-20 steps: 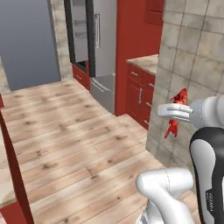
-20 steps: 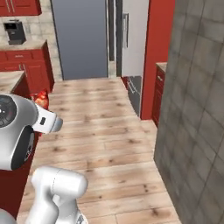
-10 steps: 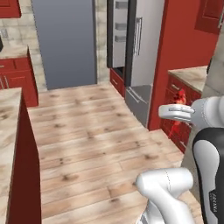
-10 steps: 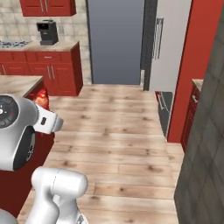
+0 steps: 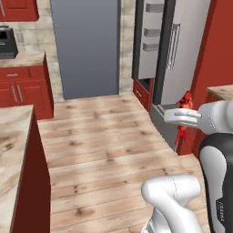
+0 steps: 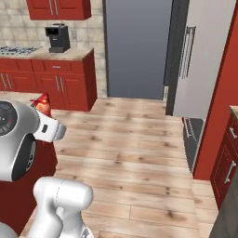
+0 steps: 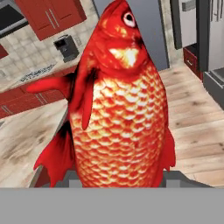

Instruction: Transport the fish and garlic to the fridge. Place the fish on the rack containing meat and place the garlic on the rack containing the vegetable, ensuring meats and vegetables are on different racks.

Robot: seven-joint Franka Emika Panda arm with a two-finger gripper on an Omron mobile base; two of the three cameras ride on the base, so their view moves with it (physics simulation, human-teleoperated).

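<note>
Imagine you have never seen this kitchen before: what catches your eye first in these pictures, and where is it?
The bright red-orange fish dominates the hand view, scales and eye close up, held in the gripper at the end of the white arm. Ahead across the wooden floor stands a big dark grey door with the fridge to its right, flanked by red cabinets.

Both base views look forward and down over a wood floor point(image 5: 104, 150) toward the fridge point(image 5: 175, 54), which sits upper right in each frame (the grey door point(image 6: 137, 46) is shared too). The hand view sits tight against the fish point(image 7: 118, 109).
</note>
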